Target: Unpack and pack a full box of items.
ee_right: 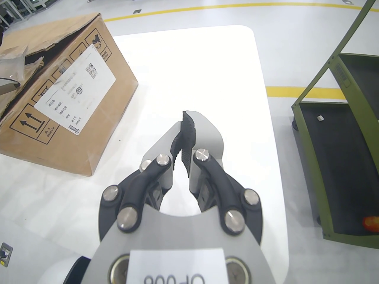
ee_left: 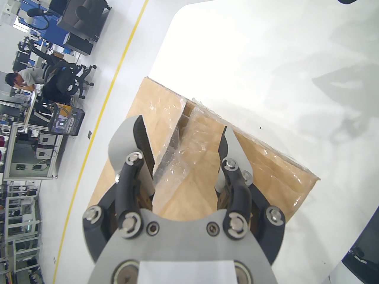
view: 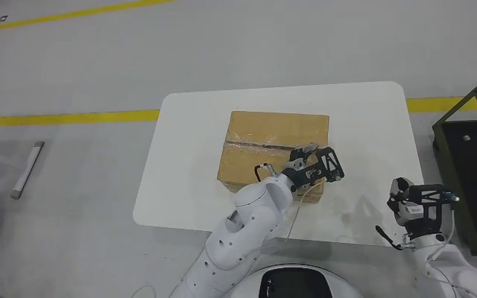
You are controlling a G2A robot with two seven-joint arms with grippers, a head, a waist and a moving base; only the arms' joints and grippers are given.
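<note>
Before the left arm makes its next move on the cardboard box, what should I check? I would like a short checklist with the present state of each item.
1. Left gripper open and above the top of the box: ok.
2. Clear tape removed from the top seam: not ok, it lies crumpled across the seam.
3. Right gripper apart from the box: ok, it is shut, over the bare table.
4. Box fully on the table: ok.
5. What is inside the box: cannot tell, the top hides it.
</note>
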